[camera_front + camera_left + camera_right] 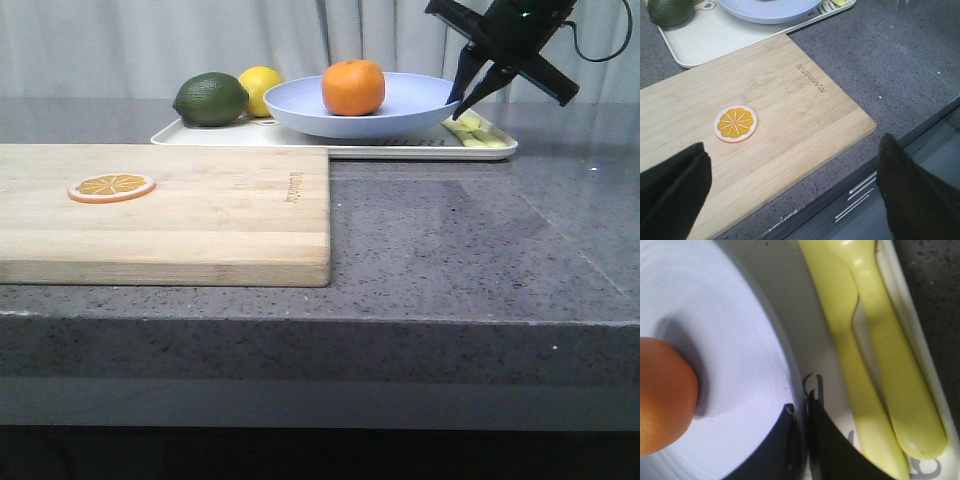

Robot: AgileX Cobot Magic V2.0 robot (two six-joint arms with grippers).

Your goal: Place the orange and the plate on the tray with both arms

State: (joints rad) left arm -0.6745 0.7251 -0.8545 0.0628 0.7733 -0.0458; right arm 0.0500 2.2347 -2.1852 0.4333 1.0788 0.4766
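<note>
Orange [353,87] seen on plate [365,105], upper centre, plate set on tray [300,140]; right gripper [466,97] apparently clamped on plate rim; left gripper [790,190] held apart above cutting board [765,130]

Tray [300,147] crowded; counter [470,240] right of cutting board [200,215] open.
</note>
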